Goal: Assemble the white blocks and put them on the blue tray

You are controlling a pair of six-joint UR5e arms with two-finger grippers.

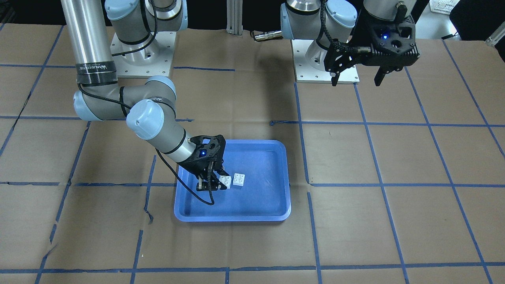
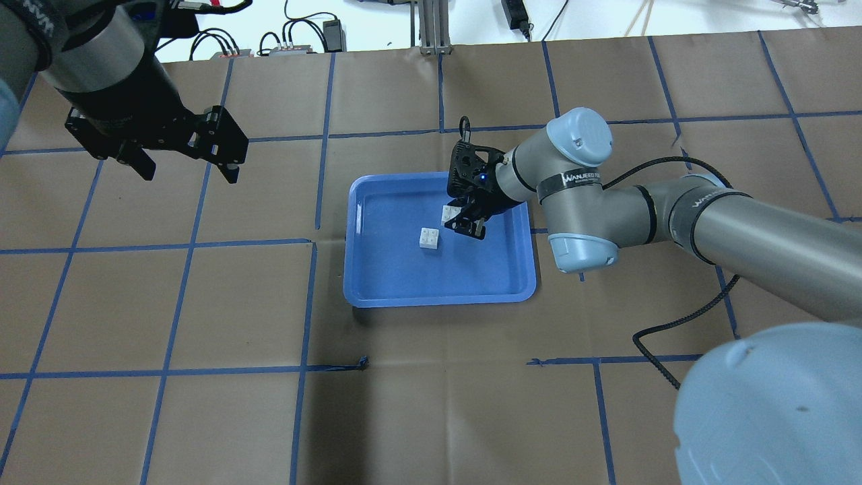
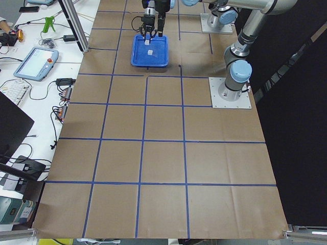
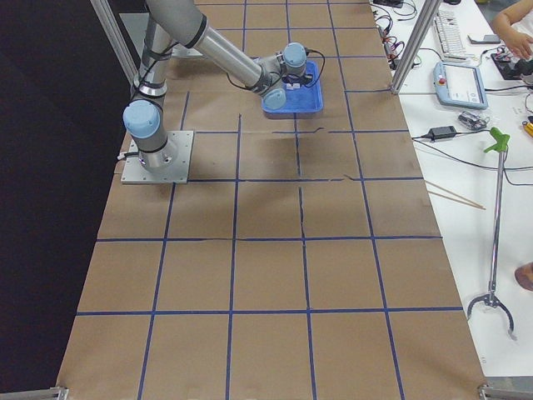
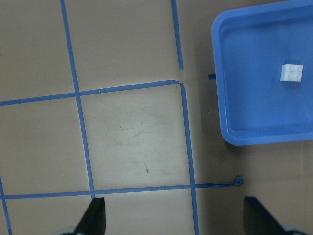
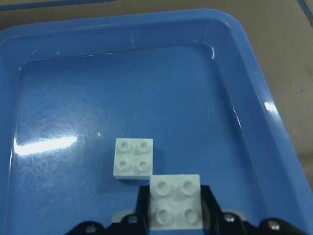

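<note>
Two white blocks are in or above the blue tray (image 2: 404, 289). My right gripper (image 2: 465, 221) is low over the tray, its fingers closed on one white block (image 6: 175, 200), also seen in the front view (image 1: 225, 182). It holds the block a few centimetres above the tray floor. The other white block (image 6: 132, 157) lies loose on the tray floor, studs up; it also shows in the overhead view (image 2: 429, 238). My left gripper (image 2: 182, 158) hangs open and empty high above the table, well left of the tray. Its wrist view shows the tray (image 5: 230, 98) and the loose block (image 5: 291, 73).
The table is brown paper with a blue tape grid. The two arm bases (image 1: 142, 51) stand on white plates at the robot's side. A black cable (image 2: 673, 323) trails from the right arm over the table beside the tray.
</note>
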